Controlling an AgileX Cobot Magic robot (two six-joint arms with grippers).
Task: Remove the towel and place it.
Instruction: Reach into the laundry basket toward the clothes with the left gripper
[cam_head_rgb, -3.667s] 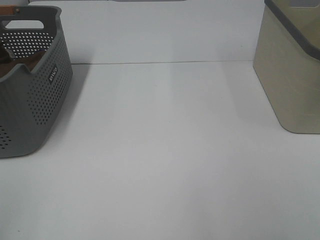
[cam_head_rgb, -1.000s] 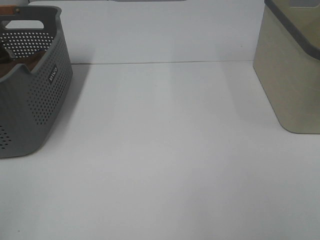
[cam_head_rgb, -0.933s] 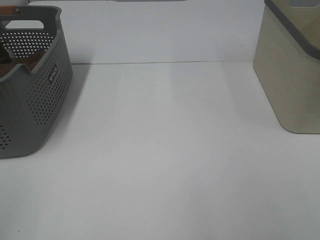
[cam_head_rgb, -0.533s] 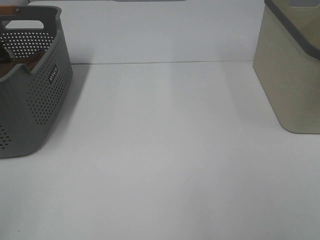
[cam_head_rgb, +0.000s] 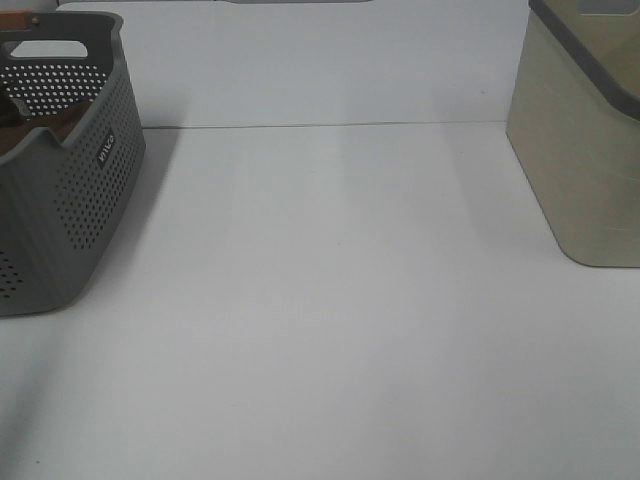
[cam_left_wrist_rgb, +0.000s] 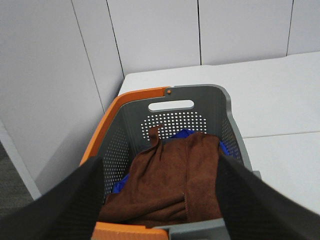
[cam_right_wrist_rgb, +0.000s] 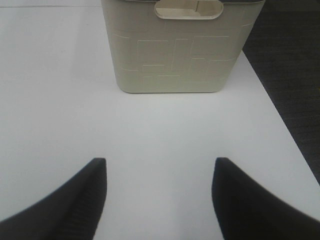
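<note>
Currently, the brown towel (cam_left_wrist_rgb: 167, 185) lies crumpled inside the grey basket (cam_head_rgb: 70, 200) at the left edge of the table (cam_head_rgb: 330, 320). A blue cloth (cam_left_wrist_rgb: 118, 186) shows at the towel's edges. Left gripper (cam_left_wrist_rgb: 160, 162) hovers above the basket, jaws wide, holding nothing, clear of the towel. Right gripper (cam_right_wrist_rgb: 160, 161) hangs over the table near the beige bin (cam_right_wrist_rgb: 180, 50) at the right, jaws wide too, nothing held.
</note>
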